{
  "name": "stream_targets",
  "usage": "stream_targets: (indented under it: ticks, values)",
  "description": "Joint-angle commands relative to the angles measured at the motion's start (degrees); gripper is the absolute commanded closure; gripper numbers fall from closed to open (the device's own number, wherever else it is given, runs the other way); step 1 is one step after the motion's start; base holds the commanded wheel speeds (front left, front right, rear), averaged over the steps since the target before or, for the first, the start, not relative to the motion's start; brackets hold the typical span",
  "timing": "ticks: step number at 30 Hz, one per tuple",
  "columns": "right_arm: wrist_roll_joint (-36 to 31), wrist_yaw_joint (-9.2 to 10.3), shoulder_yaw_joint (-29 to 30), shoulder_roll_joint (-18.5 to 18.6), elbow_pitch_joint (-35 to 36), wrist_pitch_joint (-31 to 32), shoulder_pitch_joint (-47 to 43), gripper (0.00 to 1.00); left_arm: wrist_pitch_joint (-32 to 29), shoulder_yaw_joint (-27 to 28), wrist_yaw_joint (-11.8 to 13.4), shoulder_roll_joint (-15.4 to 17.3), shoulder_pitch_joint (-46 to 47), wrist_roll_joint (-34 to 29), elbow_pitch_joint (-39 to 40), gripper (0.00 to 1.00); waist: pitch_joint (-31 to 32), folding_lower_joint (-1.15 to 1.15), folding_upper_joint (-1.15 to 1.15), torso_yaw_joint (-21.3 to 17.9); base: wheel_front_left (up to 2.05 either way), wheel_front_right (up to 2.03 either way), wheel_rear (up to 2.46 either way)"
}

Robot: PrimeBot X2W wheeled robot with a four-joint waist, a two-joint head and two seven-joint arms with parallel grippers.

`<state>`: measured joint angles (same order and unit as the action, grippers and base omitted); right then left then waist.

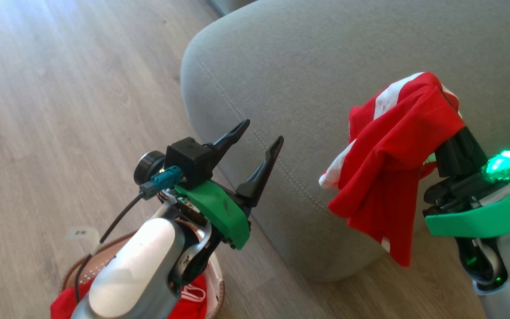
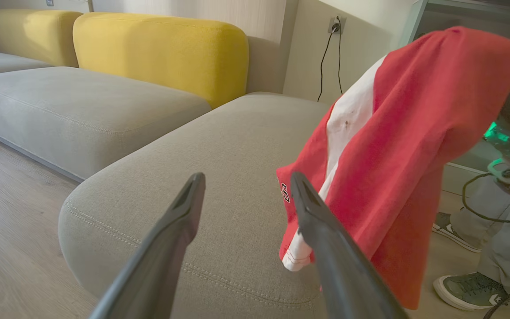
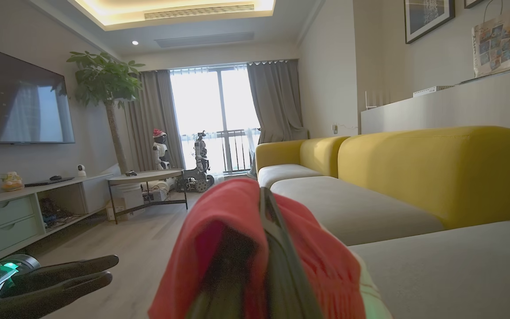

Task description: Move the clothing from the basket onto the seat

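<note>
Hanging long axis down, 1 red garment (image 1: 392, 164) drapes off the right gripper (image 3: 264, 204) above the rounded front edge of the seat (image 1: 308, 66) | more red clothing (image 1: 193, 305) in basket (image 1: 104, 254), under the left forearm | open wood floor (image 1: 60, 110) left of seat | right gripper clamped on garment; left gripper (image 1: 262, 131) spread wide, empty

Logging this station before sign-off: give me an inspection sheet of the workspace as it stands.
Surface: grey seat, stitched edge, nothing seen on it.
Job's things: red garment draped over the right gripper, hanging by the seat's corner; more red clothing in the basket on the floor.
Clutter: nothing seen.
Grippers: left gripper open, fingers empty; right gripper shut on the red garment.
Cables: black cable at the left wrist; wall-socket cord.
Surroundings: wooden floor, yellow backrests, a person's shoes.
</note>
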<state>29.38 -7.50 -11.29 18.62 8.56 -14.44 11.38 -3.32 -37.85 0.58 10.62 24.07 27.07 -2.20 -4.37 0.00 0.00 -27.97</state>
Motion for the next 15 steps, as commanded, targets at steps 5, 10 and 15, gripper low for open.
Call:
stream_targets:
  ticks: [5, 10, 15]
  values:
    - [1.54, 0.01, -1.67, 2.98, 1.9, 0.68, 3.78, 1.0, 1.25, 2.64, 0.58, 1.09, 2.15, -0.21, 1.42, 0.0, -1.25, 0.0, 0.0, -1.26, 0.0, 0.0, 0.0]
    - [5.37, 0.01, -3.07, 6.99, -2.1, 0.99, 10.46, 1.0, 1.23, 1.83, 0.11, 0.77, 3.61, -0.73, 0.96, 0.0, -3.54, 0.0, 0.0, -0.24, 0.0, 0.0, 0.0]
    - [5.97, 0.01, -4.03, 12.06, -7.61, 0.63, 18.77, 1.0, 1.01, 0.98, -0.38, 0.24, 6.15, -1.66, 0.45, 0.0, -6.75, 0.0, 0.0, 2.28, 0.0, 0.0, 0.0]
